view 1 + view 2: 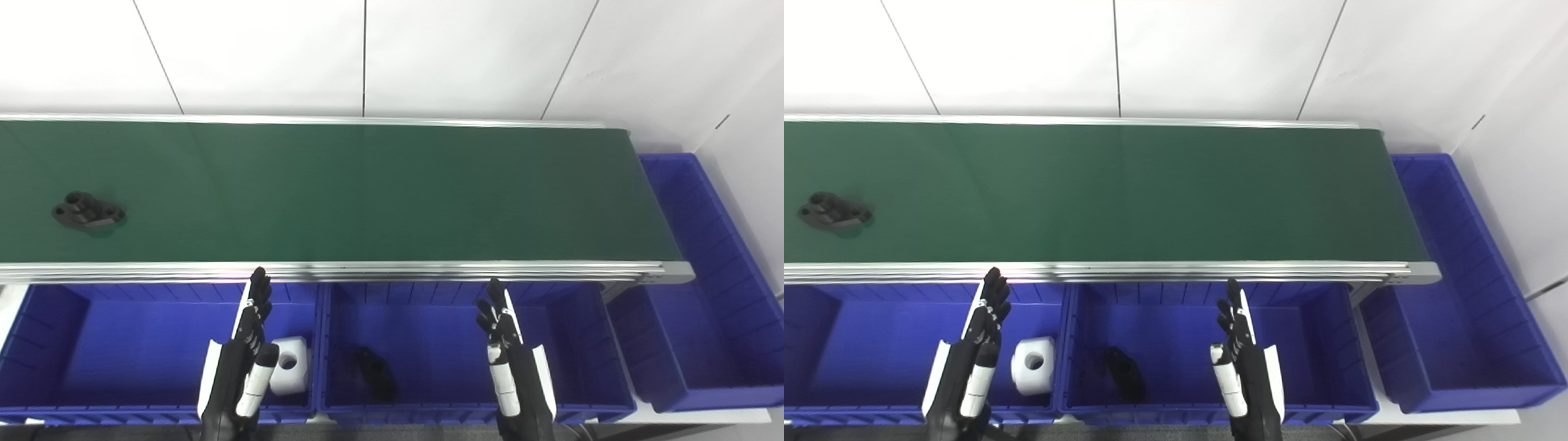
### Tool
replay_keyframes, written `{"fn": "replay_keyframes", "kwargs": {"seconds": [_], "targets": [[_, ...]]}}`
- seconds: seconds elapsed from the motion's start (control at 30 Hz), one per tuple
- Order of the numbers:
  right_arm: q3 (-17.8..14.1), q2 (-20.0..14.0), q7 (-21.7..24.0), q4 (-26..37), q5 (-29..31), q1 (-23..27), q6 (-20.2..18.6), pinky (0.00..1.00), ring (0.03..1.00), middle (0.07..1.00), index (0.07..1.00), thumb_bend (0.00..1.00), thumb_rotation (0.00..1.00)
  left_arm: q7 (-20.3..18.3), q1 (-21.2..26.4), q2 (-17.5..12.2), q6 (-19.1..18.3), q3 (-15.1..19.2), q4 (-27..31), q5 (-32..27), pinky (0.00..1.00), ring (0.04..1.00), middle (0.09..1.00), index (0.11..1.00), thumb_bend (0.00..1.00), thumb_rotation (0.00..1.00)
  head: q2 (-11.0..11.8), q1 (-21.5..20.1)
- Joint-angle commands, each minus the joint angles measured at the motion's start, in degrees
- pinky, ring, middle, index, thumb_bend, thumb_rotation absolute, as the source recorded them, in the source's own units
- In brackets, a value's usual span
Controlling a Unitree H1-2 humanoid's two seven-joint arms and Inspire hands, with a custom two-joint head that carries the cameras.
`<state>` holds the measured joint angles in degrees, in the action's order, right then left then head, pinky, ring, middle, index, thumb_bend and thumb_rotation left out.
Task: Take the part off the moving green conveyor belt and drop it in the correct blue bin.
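A dark, lumpy moulded part with holes (88,211) rides the far left of the long green conveyor belt (367,190), well apart from both hands; you have time, so use it. Below the belt's near rail, the left blue plastic bin (92,349) holds a white block with a round hole (290,364) in its right corner; the middle blue plastic bin (465,349) holds a dark part (373,370) that looks like the one on the belt (a judgement from shape and colour only), so that bin is probably your target. The left hand (248,349) hovers over the left bin, fingers straight and apart, holding nothing; the right hand (508,355) hovers over the middle bin, likewise spread and empty. A third blue bin (704,269) sits past the belt's right end, nothing visible in it. Do not chase the part; lift the nearer hand over the rail, wait ahead of its path, and close across its narrow waist as it arrives; which way the belt runs cannot be told here, so watch before you commit.
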<state>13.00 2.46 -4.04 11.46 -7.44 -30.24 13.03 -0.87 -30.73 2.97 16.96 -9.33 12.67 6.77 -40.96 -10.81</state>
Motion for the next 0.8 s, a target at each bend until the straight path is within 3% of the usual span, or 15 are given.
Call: {"fn": "replay_keyframes", "kwargs": {"seconds": [0.0,0.43,0.63,0.7,0.73,0.77], "targets": [[0.16,0.22,0.23,0.52,-0.10,-0.20,4.13,0.93,0.961,0.999,0.997,0.79,0.95,0.43,-0.33,0.29,2.19,-0.36,0.85,0.48,1.00,1.000,1.000,1.000,0.84,0.95,-0.01,0.09],[0.29,-0.12,0.63,-0.14,0.36,-0.40,4.68,0.93,0.962,0.998,0.996,0.77,0.94,0.53,0.20,0.15,2.87,-0.71,0.05,-0.67,1.00,1.000,1.000,1.000,0.87,0.93,0.62,0.14],[0.08,-0.43,0.62,-1.59,0.98,-0.39,6.13,0.93,0.962,0.997,0.993,0.77,0.94,0.72,0.46,0.45,4.00,-0.71,-1.37,-0.97,1.00,1.000,1.000,1.000,0.87,0.91,2.87,0.95],[-0.04,-0.76,0.73,-2.50,1.16,-0.26,7.10,0.93,0.962,0.999,0.995,0.76,0.94,0.86,0.65,0.56,4.98,-0.74,-2.51,-0.73,1.00,1.000,1.000,1.000,0.87,0.91,4.52,1.87],[-0.17,-0.94,0.72,-3.26,1.20,-0.10,7.67,0.93,0.962,1.000,0.996,0.75,0.94,1.16,0.84,0.71,5.72,-0.66,-3.48,-0.33,1.00,1.000,1.000,1.000,0.86,0.91,6.38,2.65],[-0.26,-1.07,0.72,-3.80,1.24,0.02,8.07,0.92,0.960,0.999,0.996,0.75,0.94,1.38,0.98,0.82,6.26,-0.60,-4.17,-0.04,1.00,0.998,1.000,1.000,0.86,0.91,6.38,2.65]]}}
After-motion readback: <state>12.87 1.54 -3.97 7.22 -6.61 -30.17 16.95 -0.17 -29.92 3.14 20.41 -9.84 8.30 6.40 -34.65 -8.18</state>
